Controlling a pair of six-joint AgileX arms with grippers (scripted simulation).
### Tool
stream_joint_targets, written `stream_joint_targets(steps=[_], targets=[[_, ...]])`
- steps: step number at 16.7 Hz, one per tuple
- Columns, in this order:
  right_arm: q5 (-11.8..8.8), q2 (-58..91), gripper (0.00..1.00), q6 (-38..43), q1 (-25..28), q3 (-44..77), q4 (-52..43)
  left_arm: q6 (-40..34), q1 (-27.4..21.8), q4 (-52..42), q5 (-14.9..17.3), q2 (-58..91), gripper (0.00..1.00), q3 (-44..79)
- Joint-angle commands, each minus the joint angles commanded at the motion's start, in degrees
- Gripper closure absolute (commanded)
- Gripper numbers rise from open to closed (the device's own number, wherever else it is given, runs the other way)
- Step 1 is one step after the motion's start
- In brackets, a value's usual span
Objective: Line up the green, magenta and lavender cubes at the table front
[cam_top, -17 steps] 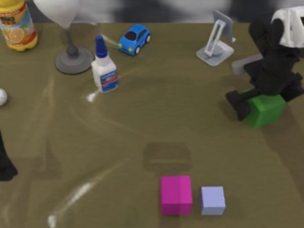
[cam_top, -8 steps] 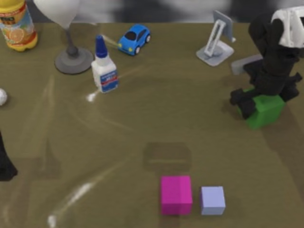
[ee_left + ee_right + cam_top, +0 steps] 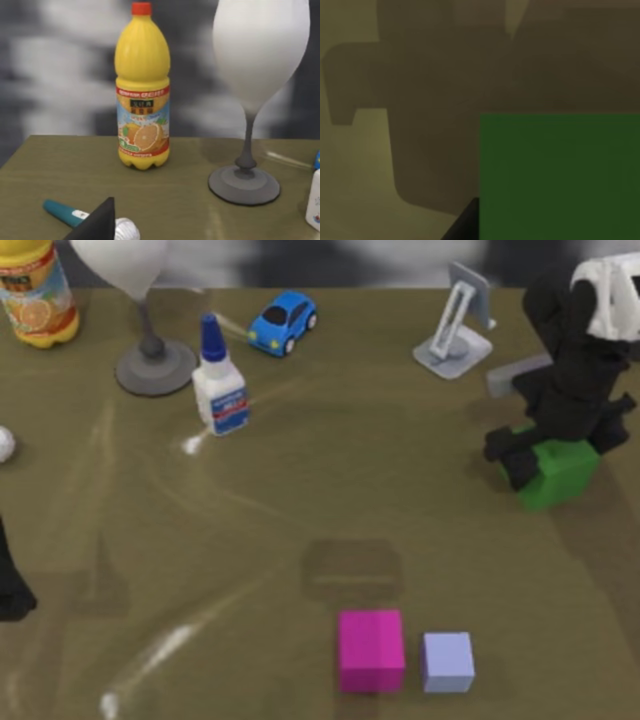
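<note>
The large bright green matte cube (image 3: 561, 471) sits well back on the right side of the olive-brown scuffed surface (image 3: 300, 540), far from the front edge where the mid-sized magenta-pink cube (image 3: 371, 650) and the small pale lavender-blue cube (image 3: 447, 661) already stand just beside each other. Our right gripper (image 3: 548, 448) is down on the green cube, its dark fingers straddling the block; whether they have clamped on it or stand slightly apart from its faces we cannot tell, and in the right wrist view the green face (image 3: 560, 175) fills the near field with only one dark finger edge visible. Our left gripper (image 3: 12, 590) is parked at the left edge, its opening not visible. We judge the main risk to be an off-centre hold: if the cube is pinched near a corner it could twist or slip on the lift. On the carry forward, a low path might knock the lavender cube and spoil the line.
</note>
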Motion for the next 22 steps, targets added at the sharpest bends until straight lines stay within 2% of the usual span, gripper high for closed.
stream_joint_targets(steps=[6, 13, 18, 22], targets=[[0.0, -0.5, 1.00, 0.0, -0.1, 0.3, -0.4, 0.0, 0.0, 0.0, 0.0, 0.0, 0.00, 0.0], [-0.1, -4.3, 1.00, 0.0, 0.3, 8.4, -12.7, 0.0, 0.0, 0.0, 0.0, 0.0, 0.00, 0.0], [-0.1, -4.6, 1.00, 0.2, 0.1, 8.9, -13.2, 0.0, 0.0, 0.0, 0.0, 0.0, 0.00, 0.0], [0.0, -3.7, 1.00, 6.4, 5.0, 10.5, -14.1, 0.0, 0.0, 0.0, 0.0, 0.0, 0.00, 0.0]])
